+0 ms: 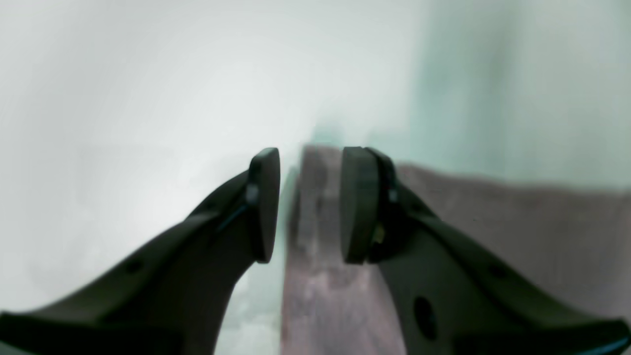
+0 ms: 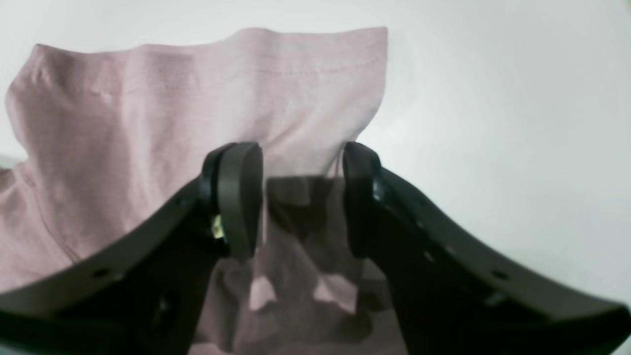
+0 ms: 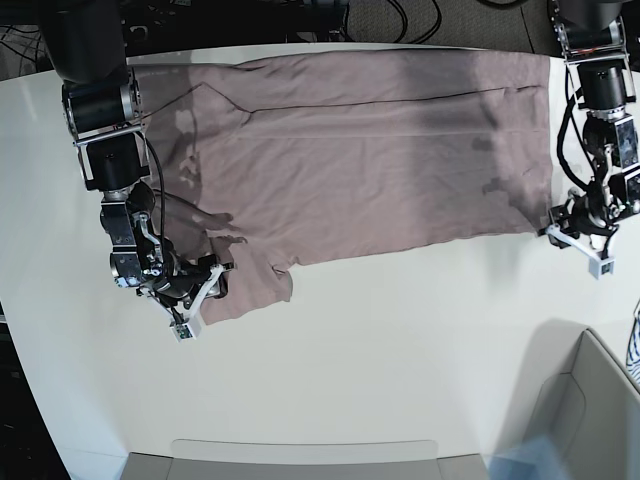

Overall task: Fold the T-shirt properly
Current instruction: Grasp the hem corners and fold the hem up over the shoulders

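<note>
A: Pink cloth, near side first. Right gripper (image 3: 197, 297) at the sleeve; wrist view shows pads (image 2: 240, 197) parted with fabric bunched between, not pinched tight.

B: Left gripper (image 3: 578, 237)?

A: At the hem corner. Fingers (image 1: 358, 204) spread a little, an edge of cloth in view between them. Blurry, can't tell if they touch it.

B: Where's the T-shirt (image 3: 370, 150)?

A: Spread flat on the white table (image 3: 400, 350), from both grippers to the far edge, lightly wrinkled.

B: Risks?

A: Judging by those loose jaws: lift now and an edge slips out. One side catching alone would skew the fold, or the sleeve bunches underneath.
</note>
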Robot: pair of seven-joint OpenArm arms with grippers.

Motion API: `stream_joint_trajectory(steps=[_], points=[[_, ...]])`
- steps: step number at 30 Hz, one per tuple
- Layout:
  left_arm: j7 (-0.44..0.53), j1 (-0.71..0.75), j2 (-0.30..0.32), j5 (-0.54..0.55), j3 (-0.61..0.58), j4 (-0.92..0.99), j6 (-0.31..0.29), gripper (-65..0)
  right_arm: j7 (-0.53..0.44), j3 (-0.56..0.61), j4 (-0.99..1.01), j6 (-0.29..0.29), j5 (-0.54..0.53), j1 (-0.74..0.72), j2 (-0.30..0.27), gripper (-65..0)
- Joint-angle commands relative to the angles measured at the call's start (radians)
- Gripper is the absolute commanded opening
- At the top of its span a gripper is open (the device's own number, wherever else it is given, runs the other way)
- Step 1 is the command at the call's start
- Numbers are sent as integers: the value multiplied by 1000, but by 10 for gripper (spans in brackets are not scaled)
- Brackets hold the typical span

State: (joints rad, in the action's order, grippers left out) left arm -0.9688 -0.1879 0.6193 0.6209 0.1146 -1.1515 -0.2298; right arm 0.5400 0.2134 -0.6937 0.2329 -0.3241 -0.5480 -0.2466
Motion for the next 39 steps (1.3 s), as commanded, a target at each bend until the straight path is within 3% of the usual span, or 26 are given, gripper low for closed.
stream_joint_trajectory(steps=[1,15,21,29,31,35,36,39], points=[[21,-26,35,4,4,-15,-13,-441,87,4,12,1,15,4,-9,-378],[110,89,30,11,6,48,-15,-442,85,7,12,1,15,6,-18,-378],[118,113,29,169,-3,35,-16,-442,85,8,12,1,15,6,-17,-378],[118,112,-29,184,-6,41,-18,-461,85,10,12,1,15,4,-15,-383],[118,112,-34,182,-6,46,-18,-501,85,10,12,1,15,3,-13,-421],[119,107,-34,181,3,48,-16,-650,81,7,10,1,15,-7,-4,-617],[121,104,-34,181,4,55,-16,-650,79,4,7,1,15,-16,-4,-650],[146,84,-34,181,4,75,-16,-650,50,8,-19,1,16,-42,-4,-650]])
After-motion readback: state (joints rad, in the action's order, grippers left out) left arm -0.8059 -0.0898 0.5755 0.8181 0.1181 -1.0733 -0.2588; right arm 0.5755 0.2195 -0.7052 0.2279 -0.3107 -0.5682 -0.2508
